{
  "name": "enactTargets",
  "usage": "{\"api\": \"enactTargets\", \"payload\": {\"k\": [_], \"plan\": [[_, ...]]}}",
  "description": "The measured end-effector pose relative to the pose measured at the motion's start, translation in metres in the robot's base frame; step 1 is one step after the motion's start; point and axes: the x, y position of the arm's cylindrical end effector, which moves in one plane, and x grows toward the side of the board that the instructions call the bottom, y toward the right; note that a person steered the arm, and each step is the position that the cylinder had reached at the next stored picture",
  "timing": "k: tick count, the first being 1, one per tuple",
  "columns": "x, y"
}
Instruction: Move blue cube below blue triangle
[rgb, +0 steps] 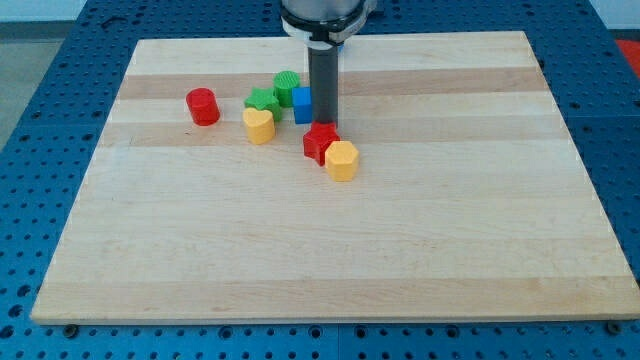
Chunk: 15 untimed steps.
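A blue cube (301, 105) sits on the wooden board (330, 250) in the upper middle of the view. My tip (323, 122) stands right against the cube's right side, and the rod hides part of it. Only a sliver of the blue triangle shows in this view; the rest is hidden behind the gripper. A red star-shaped block (319, 141) lies just below my tip.
A green block (288, 86) and another green block (263, 100) lie left of the blue cube. A yellow heart-shaped block (258, 126) is below them. A red cylinder (203, 106) stands further left. A yellow hexagonal block (341, 160) touches the red star's lower right.
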Motion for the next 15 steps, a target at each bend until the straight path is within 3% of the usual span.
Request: {"api": "enactTargets", "payload": {"k": [4,7,9,12,13,15], "plan": [[-0.06,0.062],[-0.013,0.062],[0.003,0.016],[-0.033,-0.012],[-0.026,-0.014],[-0.015,-0.074]]}}
